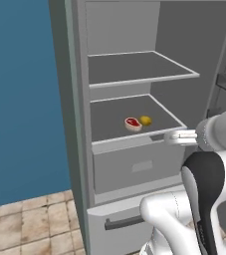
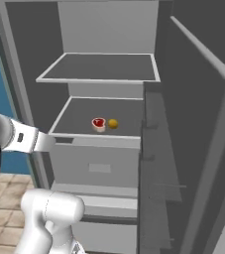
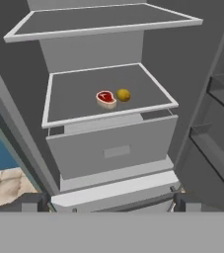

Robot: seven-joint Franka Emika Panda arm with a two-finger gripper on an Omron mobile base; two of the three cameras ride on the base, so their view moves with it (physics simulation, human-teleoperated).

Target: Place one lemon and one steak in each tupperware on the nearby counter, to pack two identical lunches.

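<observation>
Steak (image 3: 106, 97): I see it lying flat on the lower fridge shelf (image 3: 74, 106), centre of the hand view, red face up, pale fat rim towards me.
Lemon (image 3: 123, 95): it sits just beside the steak on its right in all three views, so close that I cannot tell whether they touch.
Pincer (image 3: 108, 202): its two dark tips show at the bottom of the hand view, spread as wide as they go, nothing between them, well short of the shelf.
Step in hand: I judge this as the reach into the open fridge for the first food piece; nothing is packed yet as far as these frames tell.
Doing it well: I would go for one piece only, coming in above the shelf lip and lowering over it. The steak is flat, so the tips need to straddle its narrow width right down at the shelf; the lemon is round and could roll off if nudged.
In the way: the upper shelf (image 3: 101, 22) overhangs and limits headroom; the drawer (image 3: 113, 148) front juts out under the lower shelf.
Around: the open door (image 2: 203, 149) with its racks fills the right of the right base view; blue wall (image 1: 20, 99) and tiled floor (image 1: 30, 224) sit left in the left base view.
</observation>
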